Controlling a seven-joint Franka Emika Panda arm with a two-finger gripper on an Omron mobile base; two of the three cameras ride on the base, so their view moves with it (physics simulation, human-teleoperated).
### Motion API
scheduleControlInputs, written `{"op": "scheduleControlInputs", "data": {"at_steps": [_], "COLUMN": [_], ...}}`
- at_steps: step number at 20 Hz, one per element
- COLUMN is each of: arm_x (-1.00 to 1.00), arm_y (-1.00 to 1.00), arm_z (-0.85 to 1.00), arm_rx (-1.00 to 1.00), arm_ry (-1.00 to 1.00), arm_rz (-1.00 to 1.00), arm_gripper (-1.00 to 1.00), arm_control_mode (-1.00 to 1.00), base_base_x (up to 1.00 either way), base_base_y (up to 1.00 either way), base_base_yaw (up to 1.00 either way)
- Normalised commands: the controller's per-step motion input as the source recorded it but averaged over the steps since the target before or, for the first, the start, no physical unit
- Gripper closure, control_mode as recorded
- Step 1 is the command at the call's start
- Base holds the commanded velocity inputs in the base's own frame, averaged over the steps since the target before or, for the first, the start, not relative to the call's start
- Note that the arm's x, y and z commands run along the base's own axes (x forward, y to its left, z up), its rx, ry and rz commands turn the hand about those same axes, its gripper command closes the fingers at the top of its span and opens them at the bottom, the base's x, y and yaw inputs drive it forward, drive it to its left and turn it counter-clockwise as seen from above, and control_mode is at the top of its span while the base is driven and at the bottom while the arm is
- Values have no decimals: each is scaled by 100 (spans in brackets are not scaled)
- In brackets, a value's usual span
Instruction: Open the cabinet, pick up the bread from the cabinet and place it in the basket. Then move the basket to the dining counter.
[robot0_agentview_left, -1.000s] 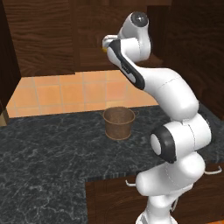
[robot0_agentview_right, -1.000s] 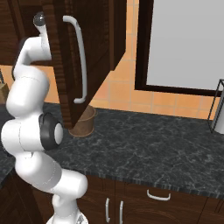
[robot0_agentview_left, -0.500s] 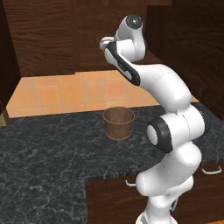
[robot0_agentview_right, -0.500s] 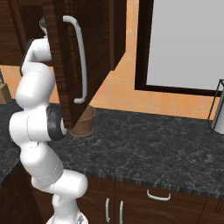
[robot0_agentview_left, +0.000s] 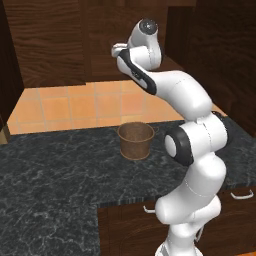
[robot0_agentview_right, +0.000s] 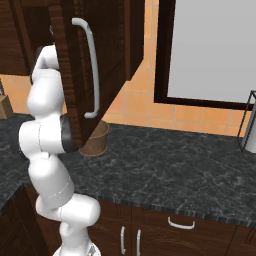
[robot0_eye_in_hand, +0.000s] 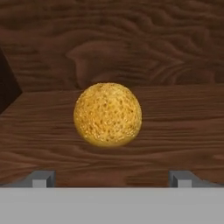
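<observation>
The cabinet (robot0_agentview_right: 70, 60) hangs open, its door with the long silver handle (robot0_agentview_right: 92, 75) swung out in front of my arm. Inside, in the hand view, the round golden bread (robot0_eye_in_hand: 107, 114) rests on the wooden shelf (robot0_eye_in_hand: 183, 131). My gripper (robot0_eye_in_hand: 112, 177) is open, its fingertips (robot0_eye_in_hand: 43, 177) spread wider than the bun and a short way in front of it, touching nothing. The brown woven basket (robot0_agentview_left: 135, 140) (robot0_agentview_right: 96, 138) stands empty on the black counter below. The dining counter is out of view.
Black speckled counter (robot0_agentview_left: 50, 175) (robot0_agentview_right: 175, 170) runs under the cabinet, with an orange tiled wall behind. A brown block (robot0_agentview_right: 4, 105) stands at the far left and a metal rack (robot0_agentview_right: 248, 125) at the far right. Drawer handles (robot0_agentview_right: 180, 223) sit below the counter edge.
My arm has straightened and its upper part has shifted slightly left, toward the cabinet. The basket and the door have not moved. The jaws stay wide.
</observation>
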Motion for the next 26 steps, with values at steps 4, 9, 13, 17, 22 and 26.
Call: {"op": "scheduleControlInputs", "data": {"at_steps": [4,9,13,17,22,26], "arm_x": [36,39,36,28,29,6], "arm_y": [4,3,3,5,7,1], "arm_z": [0,0,0,0,-5,-7], "arm_rx": [0,0,0,0,0,0], "arm_ry": [4,3,3,3,2,0], "arm_rz": [0,0,0,0,0,0], "arm_gripper": [-100,-100,-100,-100,100,100], "arm_control_mode": [-100,-100,-100,-100,-100,-100], "base_base_x": [0,0,0,0,0,0], "base_base_y": [0,0,0,0,0,0], "base_base_yaw": [0,0,0,0,0,0]}}
